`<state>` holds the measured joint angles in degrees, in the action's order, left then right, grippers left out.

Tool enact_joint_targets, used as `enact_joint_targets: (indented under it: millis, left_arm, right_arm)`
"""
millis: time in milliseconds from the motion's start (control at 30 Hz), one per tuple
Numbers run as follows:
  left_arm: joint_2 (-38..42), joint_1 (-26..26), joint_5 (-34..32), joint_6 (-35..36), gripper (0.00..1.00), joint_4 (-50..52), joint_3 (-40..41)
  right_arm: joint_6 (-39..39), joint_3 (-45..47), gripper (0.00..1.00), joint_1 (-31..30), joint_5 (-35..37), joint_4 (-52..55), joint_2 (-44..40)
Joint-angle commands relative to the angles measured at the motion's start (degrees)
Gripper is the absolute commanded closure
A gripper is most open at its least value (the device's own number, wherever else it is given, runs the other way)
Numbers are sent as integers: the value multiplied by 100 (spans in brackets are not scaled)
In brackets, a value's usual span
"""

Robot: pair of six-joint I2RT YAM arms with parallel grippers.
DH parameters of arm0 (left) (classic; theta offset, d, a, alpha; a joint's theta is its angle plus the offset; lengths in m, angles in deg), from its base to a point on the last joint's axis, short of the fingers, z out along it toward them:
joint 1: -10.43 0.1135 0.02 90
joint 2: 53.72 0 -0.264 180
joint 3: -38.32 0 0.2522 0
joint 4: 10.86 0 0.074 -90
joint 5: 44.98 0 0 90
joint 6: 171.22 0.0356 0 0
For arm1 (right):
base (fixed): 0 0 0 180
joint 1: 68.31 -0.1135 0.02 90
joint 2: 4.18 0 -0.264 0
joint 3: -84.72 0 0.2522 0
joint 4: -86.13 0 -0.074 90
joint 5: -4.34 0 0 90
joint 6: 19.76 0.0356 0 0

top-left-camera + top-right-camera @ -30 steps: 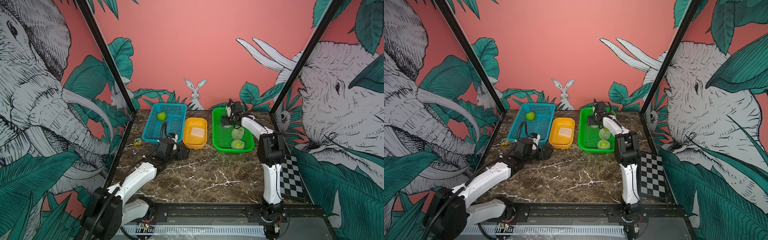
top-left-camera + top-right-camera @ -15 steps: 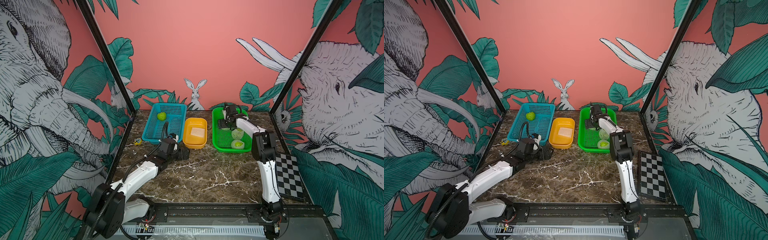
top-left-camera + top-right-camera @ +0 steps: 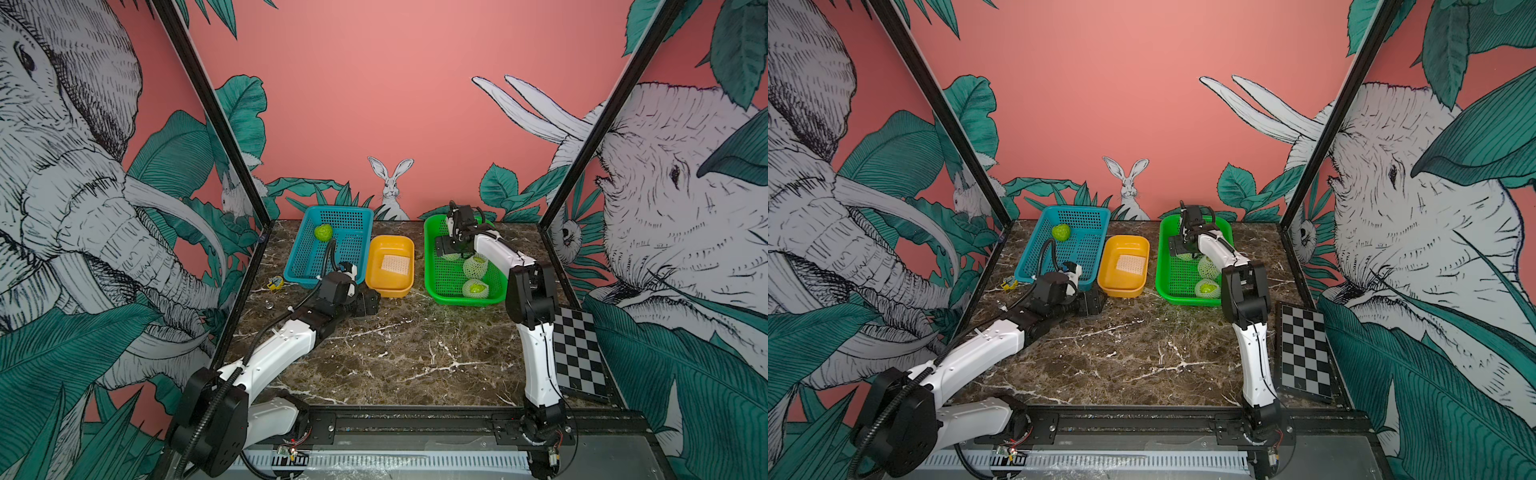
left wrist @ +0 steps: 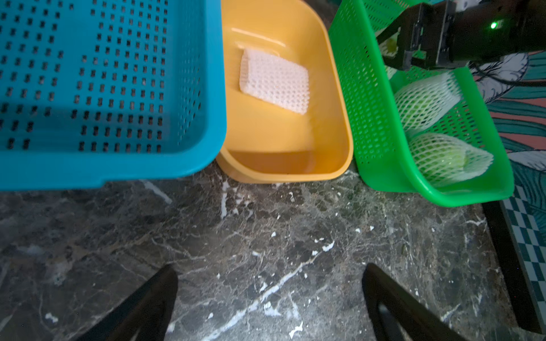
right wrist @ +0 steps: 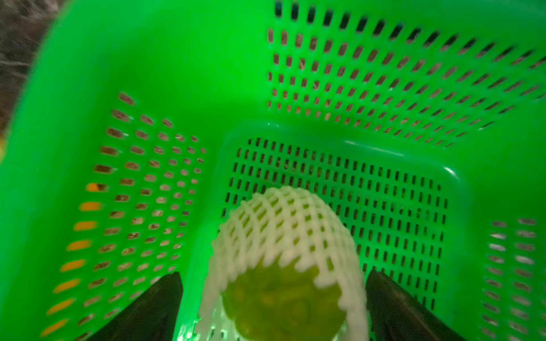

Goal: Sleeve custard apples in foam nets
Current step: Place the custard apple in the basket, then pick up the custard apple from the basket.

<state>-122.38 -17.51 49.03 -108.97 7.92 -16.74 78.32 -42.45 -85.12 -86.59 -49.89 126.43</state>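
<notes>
Right gripper (image 5: 273, 271) hangs spread inside the green basket (image 3: 430, 266), fingers flanking a sleeved custard apple (image 5: 283, 298) without squeezing it. Left gripper (image 4: 270, 265) is spread above the marble table (image 4: 266, 230). The blue basket (image 3: 338, 210) holds one bare custard apple (image 3: 323, 232). Two more sleeved fruits (image 3: 476, 266) lie in the green basket. A flat foam net (image 3: 395, 264) lies in the yellow tub (image 3: 388, 291).

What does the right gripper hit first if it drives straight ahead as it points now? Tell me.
The right gripper would meet the netted custard apple between its open jaws first, then the green basket floor; depth is uncertain.
</notes>
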Motion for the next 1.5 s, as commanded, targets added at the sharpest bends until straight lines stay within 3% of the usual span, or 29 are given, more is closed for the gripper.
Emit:
enact_joint_targets:
  millis: [0, 267, 400, 667, 833, 1033, 1300, 1467]
  left_arm:
    - [15, 116, -230, 306, 1, -68, -412]
    - [-962, 821, -504, 1031, 1, -283, -1405]
    - [-1709, 1246, -531, 1210, 1, -328, -1928]
    - [-2989, 1773, -748, 1290, 1, -354, -2764]
    - [-3874, 1839, -1032, 1040, 1, -378, -3562]
    - [-4947, 1877, -1894, 595, 1, -623, -4532]
    - [-6139, 1994, -2203, -132, 1, -740, -5630]
    - [-6495, 2153, -2189, -508, 1, -896, -5900]
  right_arm:
    - [-95, 18, 1, -16, 93, 134, -535]
    - [78, 350, 1, -13, 169, 96, -1363]
    - [716, 1333, 1, 79, -87, -814, -2224]
    - [1235, 3148, 1, 386, -715, -2409, -3995]
    - [1032, 3104, 1, 409, -1016, -1886, -4315]
    - [1112, 3712, 1, 410, -1173, -2183, -4588]
    - [1273, 4163, 1, 413, -1528, -2274, -4767]
    - [1267, 4285, 1, 411, -1485, -2171, -4905]
